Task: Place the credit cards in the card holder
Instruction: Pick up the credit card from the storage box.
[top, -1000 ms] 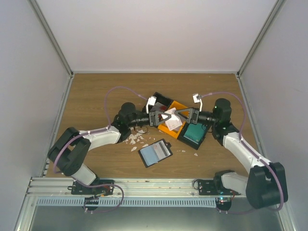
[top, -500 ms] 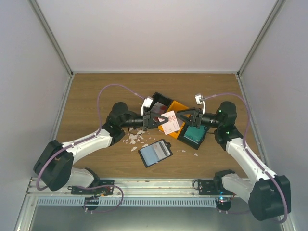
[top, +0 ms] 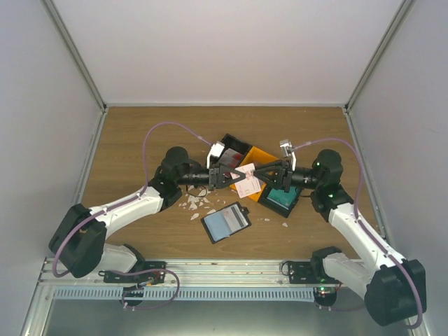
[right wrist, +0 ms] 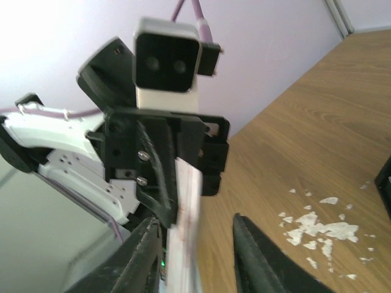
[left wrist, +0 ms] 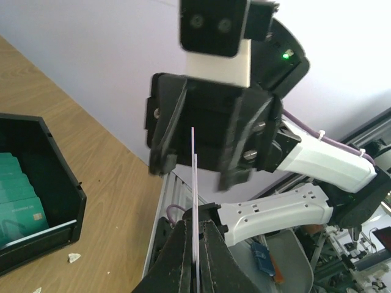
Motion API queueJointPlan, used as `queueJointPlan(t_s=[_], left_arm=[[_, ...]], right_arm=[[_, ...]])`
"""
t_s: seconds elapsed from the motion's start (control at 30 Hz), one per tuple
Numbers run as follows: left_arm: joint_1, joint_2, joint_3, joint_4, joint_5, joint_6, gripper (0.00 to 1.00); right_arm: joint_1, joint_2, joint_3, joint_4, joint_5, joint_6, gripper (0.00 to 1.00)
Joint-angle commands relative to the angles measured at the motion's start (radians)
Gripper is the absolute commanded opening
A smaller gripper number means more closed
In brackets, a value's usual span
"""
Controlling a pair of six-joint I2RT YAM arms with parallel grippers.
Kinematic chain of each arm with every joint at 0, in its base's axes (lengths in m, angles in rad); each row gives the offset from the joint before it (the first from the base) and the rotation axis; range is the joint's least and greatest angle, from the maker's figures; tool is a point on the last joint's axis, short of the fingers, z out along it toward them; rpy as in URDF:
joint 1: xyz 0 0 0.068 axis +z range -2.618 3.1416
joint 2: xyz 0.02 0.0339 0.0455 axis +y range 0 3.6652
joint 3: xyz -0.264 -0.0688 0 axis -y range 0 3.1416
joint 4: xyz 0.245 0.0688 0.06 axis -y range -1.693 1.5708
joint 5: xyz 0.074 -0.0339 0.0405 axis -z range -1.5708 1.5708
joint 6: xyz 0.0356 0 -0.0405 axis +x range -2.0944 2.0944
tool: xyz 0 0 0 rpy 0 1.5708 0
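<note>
**Mid-air card handover over worktop centre**

Card holder (top: 226,222) lies open on the worktop near the middle of the near edge, with white scraps (top: 199,203) just beyond it. Above, the left hand (top: 229,176) pinches a pale credit card (top: 246,180) by one end. The right hand (top: 264,173) is spread, fingers either side, not clamped. Best: centre the card between the right fingers, close firmly, then the left lets go. Farther back, teal cards (left wrist: 18,201) sit in a black bin (left wrist: 64,201).

Matt wood-grain table (top: 140,140) — thin smooth plastic card (top: 246,180), matt black plastic bin (left wrist: 61,189)
</note>
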Motion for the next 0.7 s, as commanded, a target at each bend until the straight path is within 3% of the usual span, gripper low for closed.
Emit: queueJointPlan(t_s=[0.0, 0.07, 0.13, 0.67], left_arm=[[0.000, -0.029, 0.039, 0.027, 0.039, 0.016, 0.00], [0.000, -0.038, 0.038, 0.028, 0.049, 0.012, 0.00], [0.000, -0.047, 0.037, 0.028, 0.055, 0.012, 0.00], [0.000, -0.120, 0.053, 0.047, 0.087, -0.014, 0.00]], right_arm=[[0.025, 0.043, 0.006, -0.050, 0.014, -0.052, 0.28], [0.027, 0.061, 0.005, -0.054, 0.020, -0.049, 0.17], [0.027, 0.074, 0.000, -0.045, 0.024, -0.038, 0.12], [0.080, 0.076, -0.106, 0.123, -0.078, 0.090, 0.16]])
